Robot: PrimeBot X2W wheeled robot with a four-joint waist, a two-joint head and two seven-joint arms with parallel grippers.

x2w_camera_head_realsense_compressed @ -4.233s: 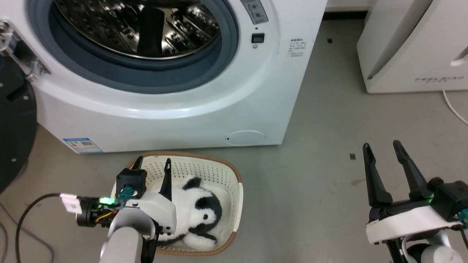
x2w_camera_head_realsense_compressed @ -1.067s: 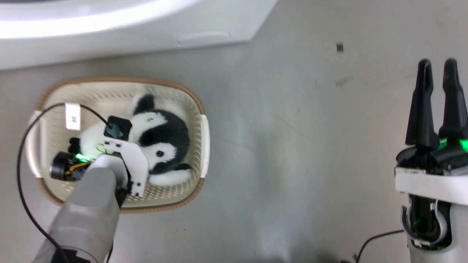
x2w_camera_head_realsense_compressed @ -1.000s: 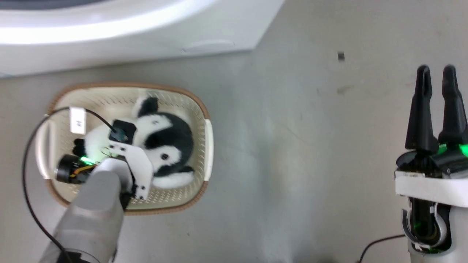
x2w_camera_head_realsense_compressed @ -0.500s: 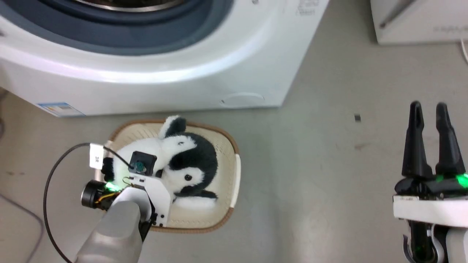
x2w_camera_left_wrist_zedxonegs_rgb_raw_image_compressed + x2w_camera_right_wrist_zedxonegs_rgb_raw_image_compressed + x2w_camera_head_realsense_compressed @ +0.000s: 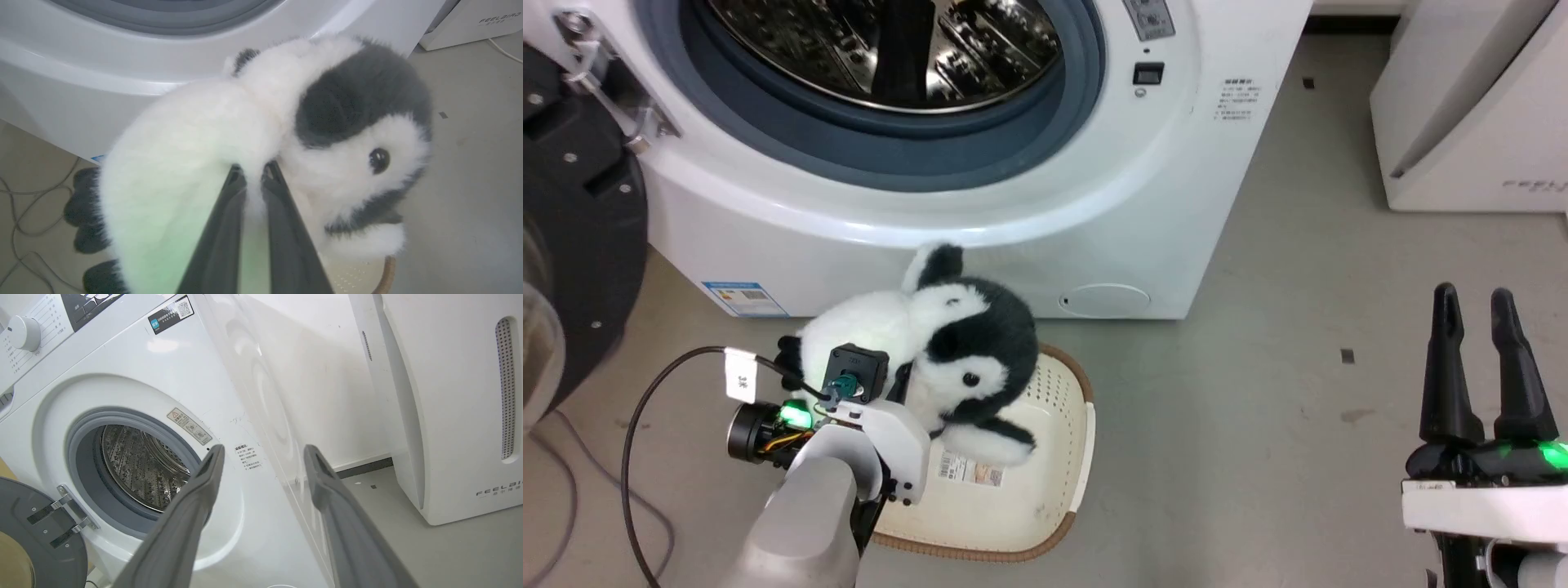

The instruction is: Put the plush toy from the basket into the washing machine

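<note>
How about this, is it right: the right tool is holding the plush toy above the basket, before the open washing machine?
No, the left tool holds the plush toy above the basket, before the open washing machine; the left wrist view shows it.

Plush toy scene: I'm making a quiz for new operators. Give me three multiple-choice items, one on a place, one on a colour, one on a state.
1. Where is the plush toy? A. Held up over the basket, before the washing machine. B. Inside the drum. C. On the bare floor.
2. What colour is the door seal? A. Red. B. Grey-blue. C. Yellow.
3. How is the right tool? A. Shut on the toy. B. Shut on the basket rim. C. Open, holding nothing.
Answers: 1 A, the left tool pinches its white fur above the basket floor's label. 2 B, the ring around the steel drum shows it. 3 C, its fingers stand apart in air.
</note>
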